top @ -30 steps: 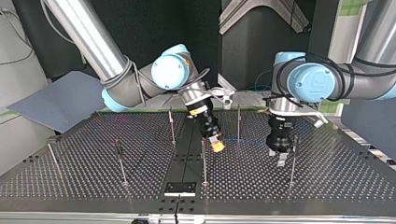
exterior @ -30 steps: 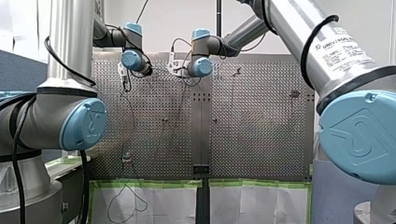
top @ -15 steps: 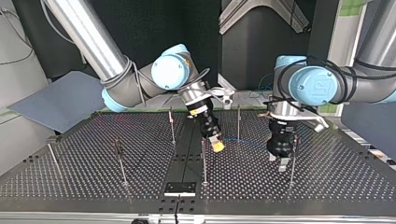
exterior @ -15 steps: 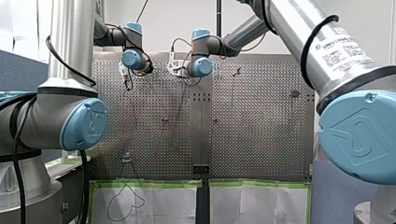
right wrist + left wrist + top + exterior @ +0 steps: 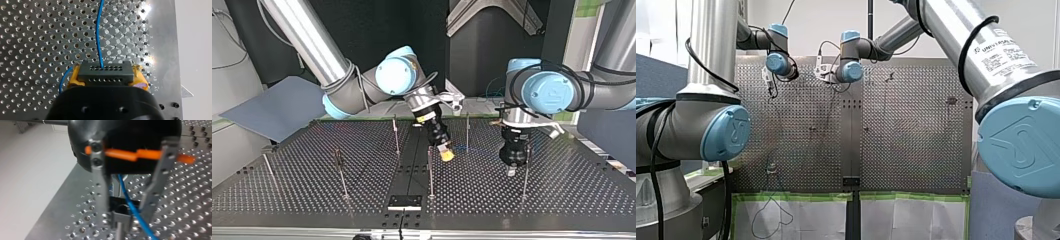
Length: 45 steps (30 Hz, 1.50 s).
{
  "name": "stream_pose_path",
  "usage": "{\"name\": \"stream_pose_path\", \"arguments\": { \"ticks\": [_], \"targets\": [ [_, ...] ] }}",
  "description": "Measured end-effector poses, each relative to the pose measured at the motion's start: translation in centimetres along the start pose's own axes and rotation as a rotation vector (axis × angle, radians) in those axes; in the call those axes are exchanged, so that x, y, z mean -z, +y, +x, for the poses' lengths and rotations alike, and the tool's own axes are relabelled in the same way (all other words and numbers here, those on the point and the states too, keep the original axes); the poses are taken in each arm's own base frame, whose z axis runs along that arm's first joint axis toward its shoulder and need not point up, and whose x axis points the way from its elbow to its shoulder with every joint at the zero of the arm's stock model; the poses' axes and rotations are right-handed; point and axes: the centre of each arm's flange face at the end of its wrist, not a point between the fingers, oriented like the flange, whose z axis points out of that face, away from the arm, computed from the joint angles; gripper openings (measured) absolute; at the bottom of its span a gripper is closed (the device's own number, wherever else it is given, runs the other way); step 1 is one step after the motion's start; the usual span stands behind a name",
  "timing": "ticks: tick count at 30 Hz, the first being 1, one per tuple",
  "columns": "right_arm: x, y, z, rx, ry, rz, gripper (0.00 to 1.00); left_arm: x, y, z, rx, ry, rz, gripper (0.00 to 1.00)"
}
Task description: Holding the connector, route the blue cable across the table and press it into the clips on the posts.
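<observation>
While my right pincer (image 5: 106, 79) clamps the connector (image 5: 105, 71), the blue cable (image 5: 98, 37) threads my wide left pincer (image 5: 125, 213).

The connector (image 5: 105, 72) is a small black block with rows of tiny holes. It sits squeezed between yellow pads (image 5: 72, 76). The thin blue cable (image 5: 98, 32) comes out of its middle and runs straight away. Farther on, the cable slants down right beside a dark clip (image 5: 120, 216) on top of a thin post (image 5: 120, 232).

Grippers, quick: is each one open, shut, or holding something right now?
My left gripper: open, with the blue cable passing between its jaws.
My right gripper: shut on the connector.
</observation>
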Motion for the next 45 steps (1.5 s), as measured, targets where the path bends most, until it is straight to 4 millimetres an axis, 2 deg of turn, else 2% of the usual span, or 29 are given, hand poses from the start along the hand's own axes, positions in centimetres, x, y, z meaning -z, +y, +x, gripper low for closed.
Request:
{"name": "stream_pose_path", "arguments": {
  "ticks": [14,27,32,45],
  "targets": [
    [0.5,-0.3,-0.8,0.001,-0.03,-0.002,0.0,2.7,0.5,3.8,-0.068,0.101,-0.062,0.0],
    [2.2,1.2,-5.3,0.006,-0.122,-0.035,0.0,4.6,1.2,7.7,-0.035,0.104,-0.073,0.0],
    [2.7,1.4,-6.4,0.005,-0.144,-0.039,0.0,5.4,1.5,9.3,-0.021,0.106,-0.072,0.0],
    [4.5,2.7,-10.0,0.005,-0.215,-0.062,0.0,7.3,2.6,16.3,-0.005,0.18,-0.074,0.0]
  ]
}}
